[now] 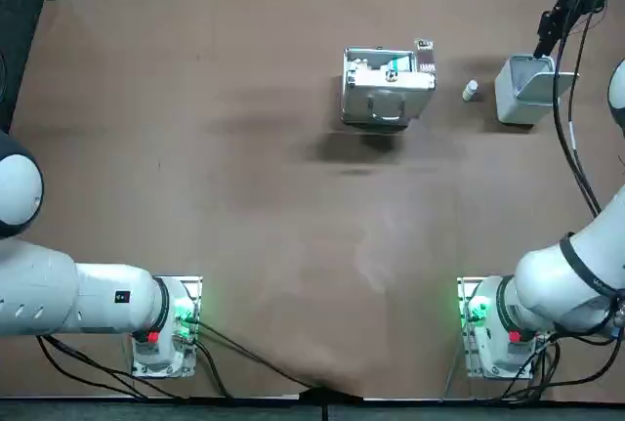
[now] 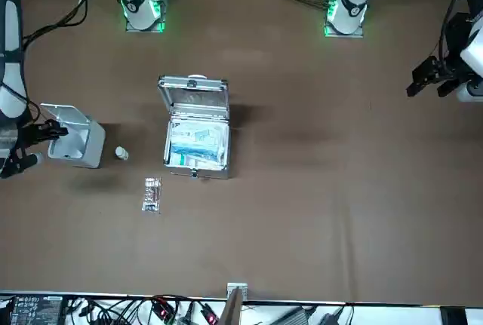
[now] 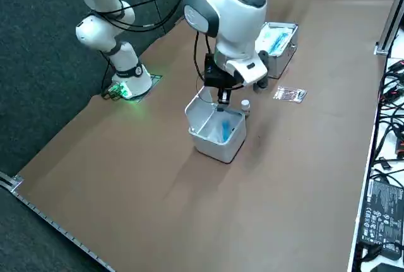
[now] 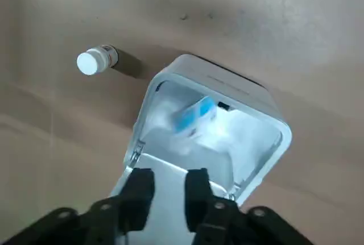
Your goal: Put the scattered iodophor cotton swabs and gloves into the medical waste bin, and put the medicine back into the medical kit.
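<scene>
The grey waste bin [image 4: 227,83] stands open at the far right of the table, also seen from above [image 1: 516,101] and from the side [image 3: 213,147]. A blue and white item [image 4: 195,114] lies inside it. My right gripper [image 4: 169,178] hovers just over the bin's lid edge [image 3: 221,98], fingers slightly apart, nothing between them. A small white medicine bottle [image 4: 95,61] lies on the table between the bin and the kit [image 1: 470,91]. The open metal medical kit [image 1: 386,87] stands left of it. A clear swab packet [image 1: 424,47] lies beyond the kit.
The table's far edge with cables runs close behind the bin and the packet [image 3: 290,94]. The right arm's cable [image 1: 566,138] hangs over the table's right side. Bare brown table [image 1: 293,235] spreads across the near half.
</scene>
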{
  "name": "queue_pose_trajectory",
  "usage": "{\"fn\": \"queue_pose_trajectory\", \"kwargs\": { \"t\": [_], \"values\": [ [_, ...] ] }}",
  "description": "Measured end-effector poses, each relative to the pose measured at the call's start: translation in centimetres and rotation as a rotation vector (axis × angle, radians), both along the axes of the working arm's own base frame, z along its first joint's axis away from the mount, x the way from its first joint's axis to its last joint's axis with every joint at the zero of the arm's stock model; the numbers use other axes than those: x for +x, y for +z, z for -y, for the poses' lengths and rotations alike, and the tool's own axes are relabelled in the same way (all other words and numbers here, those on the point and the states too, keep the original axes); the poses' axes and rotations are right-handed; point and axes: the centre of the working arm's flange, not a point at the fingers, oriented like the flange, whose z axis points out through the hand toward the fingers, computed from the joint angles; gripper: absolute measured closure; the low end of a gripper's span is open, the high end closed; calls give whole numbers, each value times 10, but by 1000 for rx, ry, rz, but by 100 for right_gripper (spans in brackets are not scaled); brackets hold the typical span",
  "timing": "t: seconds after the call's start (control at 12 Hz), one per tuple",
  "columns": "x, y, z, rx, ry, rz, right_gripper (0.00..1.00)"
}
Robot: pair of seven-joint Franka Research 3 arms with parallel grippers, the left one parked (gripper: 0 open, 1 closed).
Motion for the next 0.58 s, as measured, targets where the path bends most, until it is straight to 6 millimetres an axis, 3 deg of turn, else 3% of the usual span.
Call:
{"fn": "queue_pose_trajectory", "kwargs": {
  "t": [0.25,0.42,0.58],
  "values": [
    [4,0,-13,16,15,4,28],
    [9,2,-35,61,20,19,4],
    [18,5,-73,101,3,39,0]
  ]
}}
